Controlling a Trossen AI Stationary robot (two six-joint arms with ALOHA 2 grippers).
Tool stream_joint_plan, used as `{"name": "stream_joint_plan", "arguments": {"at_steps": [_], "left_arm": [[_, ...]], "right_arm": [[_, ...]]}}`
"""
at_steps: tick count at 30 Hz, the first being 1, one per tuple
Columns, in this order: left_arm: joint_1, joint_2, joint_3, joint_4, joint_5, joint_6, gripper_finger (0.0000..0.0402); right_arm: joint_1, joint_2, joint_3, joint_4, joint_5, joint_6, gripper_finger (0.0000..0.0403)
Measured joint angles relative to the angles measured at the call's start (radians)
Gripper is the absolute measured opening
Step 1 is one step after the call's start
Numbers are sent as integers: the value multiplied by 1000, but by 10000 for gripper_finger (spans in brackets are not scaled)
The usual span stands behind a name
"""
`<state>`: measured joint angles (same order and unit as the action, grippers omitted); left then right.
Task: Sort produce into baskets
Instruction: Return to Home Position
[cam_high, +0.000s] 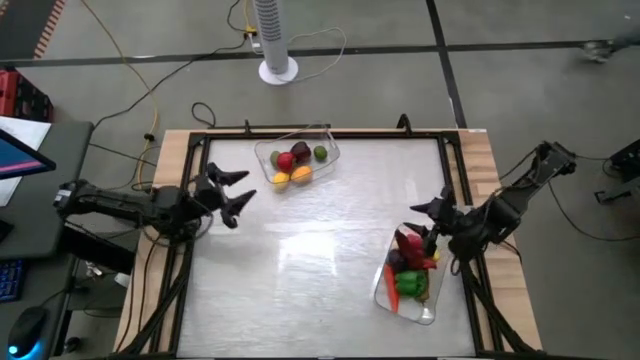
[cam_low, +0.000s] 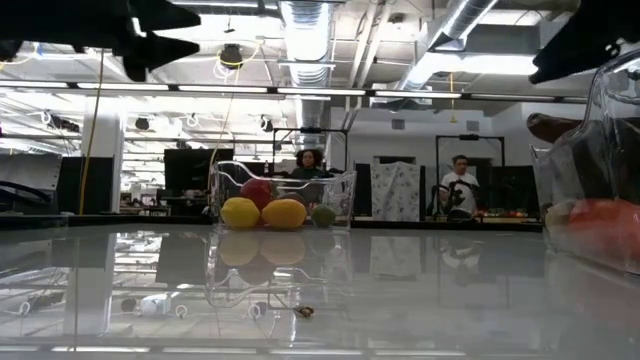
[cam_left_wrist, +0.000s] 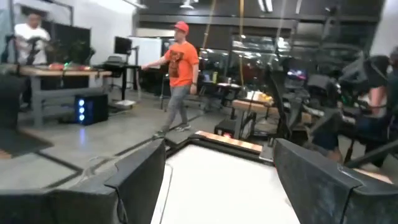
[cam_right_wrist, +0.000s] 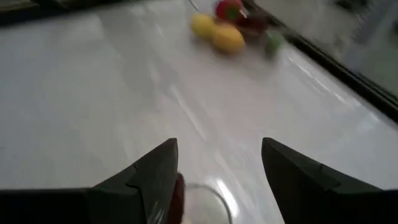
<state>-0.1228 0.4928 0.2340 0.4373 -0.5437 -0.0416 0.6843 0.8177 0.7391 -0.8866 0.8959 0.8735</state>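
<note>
A clear tub (cam_high: 298, 160) at the table's far middle holds round red, dark purple, green, yellow and orange fruit; it also shows in the low view (cam_low: 282, 198) and the right wrist view (cam_right_wrist: 231, 28). A second clear tub (cam_high: 410, 276) at the right holds red, green and orange vegetables. My left gripper (cam_high: 236, 192) is open and empty above the table's left side, left of the far tub. My right gripper (cam_high: 428, 218) is open and empty, just above the right tub's far end.
The white tabletop (cam_high: 300, 270) lies bare between the two tubs. A black frame and wooden border (cam_high: 175, 150) edge the table. A white fan stand (cam_high: 277, 40) is beyond the far edge. People stand in the room behind (cam_left_wrist: 179, 68).
</note>
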Motion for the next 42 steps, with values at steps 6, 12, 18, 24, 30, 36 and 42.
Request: {"name": "stream_joint_plan", "arguments": {"at_steps": [6, 12, 18, 24, 30, 36, 42], "left_arm": [[46, -122, 0, -195, -22, -105, 283], [101, -163, 0, -248, -20, -135, 282], [108, -216, -20, -212, -19, -32, 261], [108, -322, -100, -214, 24, -78, 235], [107, -420, -171, -203, 112, -111, 223], [107, -484, -224, -259, 113, -143, 222], [107, -488, -224, -268, 119, -142, 222]], "right_arm": [[-162, -222, -215, 466, -162, -455, 256], [-370, -392, -324, 605, -401, -635, 239], [-464, -522, -387, 638, -506, -751, 225], [-508, -707, -470, 686, -507, -839, 217], [-551, -815, -539, 712, -591, -821, 209], [-589, -815, -614, 751, -629, -805, 199], [-637, -815, -664, 822, -722, -769, 188]]}}
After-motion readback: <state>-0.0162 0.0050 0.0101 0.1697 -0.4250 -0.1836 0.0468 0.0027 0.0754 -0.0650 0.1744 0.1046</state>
